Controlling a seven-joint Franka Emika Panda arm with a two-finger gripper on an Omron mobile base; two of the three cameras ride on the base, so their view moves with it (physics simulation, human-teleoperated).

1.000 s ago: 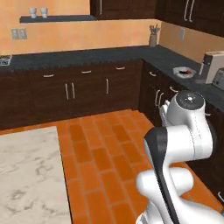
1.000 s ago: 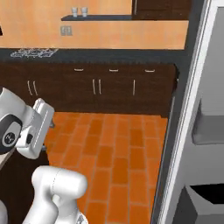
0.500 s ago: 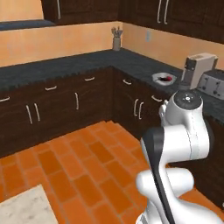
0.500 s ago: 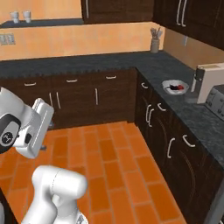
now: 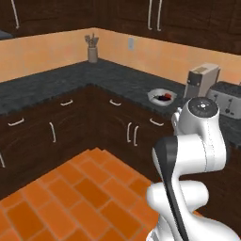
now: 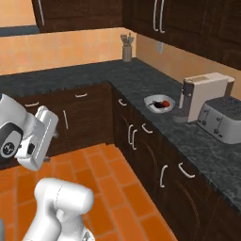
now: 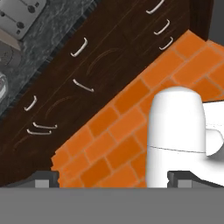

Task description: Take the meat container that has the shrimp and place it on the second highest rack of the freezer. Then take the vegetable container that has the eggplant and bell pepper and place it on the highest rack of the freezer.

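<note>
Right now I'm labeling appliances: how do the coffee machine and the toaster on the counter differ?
The coffee machine is pale cream and stands tall; the toaster is silver-grey, low and wide. The coffee machine stands nearer the vegetable container; the toaster lies beyond it along the counter. Both stand upright on the same dark counter.

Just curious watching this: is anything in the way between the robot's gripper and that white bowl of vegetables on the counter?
Nothing visible blocks it. The bowl sits in the open on the dark counter, with the coffee machine beside it. The gripper hangs open over the floor.
</note>
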